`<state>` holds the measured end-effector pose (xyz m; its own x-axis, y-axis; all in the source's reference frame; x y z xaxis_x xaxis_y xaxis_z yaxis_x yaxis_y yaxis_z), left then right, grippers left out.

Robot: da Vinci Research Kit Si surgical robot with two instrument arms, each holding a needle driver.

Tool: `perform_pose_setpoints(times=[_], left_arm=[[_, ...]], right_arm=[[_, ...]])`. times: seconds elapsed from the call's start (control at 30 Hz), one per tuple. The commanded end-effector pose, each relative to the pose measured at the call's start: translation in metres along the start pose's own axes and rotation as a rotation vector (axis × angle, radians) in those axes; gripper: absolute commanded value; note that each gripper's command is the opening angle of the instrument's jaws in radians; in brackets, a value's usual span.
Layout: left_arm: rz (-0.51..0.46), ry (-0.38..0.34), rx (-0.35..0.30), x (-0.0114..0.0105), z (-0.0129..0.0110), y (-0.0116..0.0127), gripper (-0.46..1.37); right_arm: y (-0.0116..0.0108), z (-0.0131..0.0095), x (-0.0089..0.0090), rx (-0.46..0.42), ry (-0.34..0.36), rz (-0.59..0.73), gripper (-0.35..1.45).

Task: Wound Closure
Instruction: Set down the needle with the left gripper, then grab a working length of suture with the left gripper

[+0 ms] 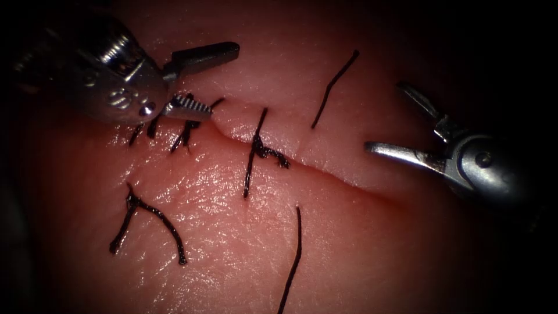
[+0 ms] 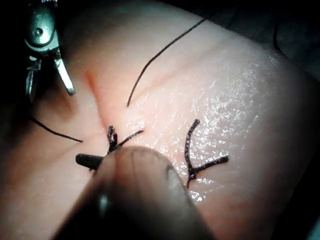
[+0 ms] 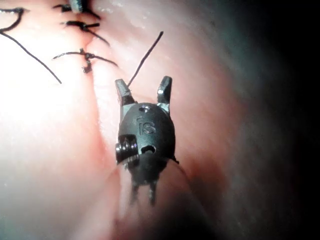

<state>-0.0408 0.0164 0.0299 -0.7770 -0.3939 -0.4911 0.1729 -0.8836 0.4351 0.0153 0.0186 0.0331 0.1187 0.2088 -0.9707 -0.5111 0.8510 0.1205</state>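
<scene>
- The left arm's tool (image 1: 203,81) sits at the upper left of the endoscope view with its jaws spread wide: one jaw points up and right, the other, toothed one lies low over the tissue beside a knot. Nothing is between them.
- The right arm's tool (image 1: 389,119) comes in from the right, jaws also parted and empty. One jaw points left toward the cut; the other angles up and left.
- In the right wrist view the right arm's tool (image 3: 143,88) shows both jaws apart like a fork, holding nothing, above the tissue.
- The tissue (image 1: 232,232) carries the cut (image 1: 325,168), whose long axis runs from upper left down to lower right in the endoscope view.
- A tied stitch (image 1: 258,148) crosses the cut near its middle, its thread running roughly top to bottom, with the knot on the cut line.
- Further knots (image 1: 186,128) lie near the left tool's lower jaw, and it may be touching them, but I cannot tell.
- A forked piece of thread (image 1: 145,218) lies on the tissue left of the cut.
- A loose thread end (image 1: 334,84) lies slanted above the cut, and another thread (image 1: 293,261) runs down to the picture's lower edge.
- I cannot make out the needle.
</scene>
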Motion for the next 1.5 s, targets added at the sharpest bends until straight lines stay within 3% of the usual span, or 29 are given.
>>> perform_pose_setpoints(times=[0.03, 0.1, 0.47, 0.6, 0.7, 1.0, 1.23, 1.5], left_arm=[[-0.022, 0.001, 0.001, -0.0001, 0.0000, 0.0001, 0.57], [-0.039, 0.009, -0.002, -0.0001, 0.0000, 0.0003, 0.56], [-0.356, 0.110, -0.065, 0.0007, -0.0012, 0.0010, 0.54], [-0.504, 0.160, -0.109, 0.0013, -0.0016, 0.0016, 0.69], [-0.533, 0.188, -0.132, 0.0018, -0.0017, 0.0019, 0.74], [-0.561, 0.272, -0.136, 0.0038, -0.0013, 0.0038, 0.76], [-0.540, 0.340, -0.139, 0.0072, -0.0004, 0.0054, 0.76], [-0.384, 0.440, -0.110, 0.0117, -0.0003, 0.0059, 0.75]], right_arm=[[0.0000, 0.0001, -0.0001, 0.010, 0.000, 0.000, 1.37], [0.0000, 0.0001, -0.0001, 0.010, 0.000, 0.000, 1.37], [-0.0001, 0.0001, 0.0000, 0.010, -0.001, 0.000, 1.37], [0.0000, 0.0001, 0.0001, 0.010, -0.001, 0.007, 1.37], [0.0000, 0.0001, 0.0001, 0.014, 0.001, 0.019, 1.37], [0.0008, 0.0005, 0.0013, 0.065, 0.010, 0.060, 1.33], [0.0014, 0.0007, 0.0018, 0.088, -0.011, 0.066, 1.26], [0.0009, 0.0007, 0.0010, 0.126, -0.029, 0.061, 1.19]])
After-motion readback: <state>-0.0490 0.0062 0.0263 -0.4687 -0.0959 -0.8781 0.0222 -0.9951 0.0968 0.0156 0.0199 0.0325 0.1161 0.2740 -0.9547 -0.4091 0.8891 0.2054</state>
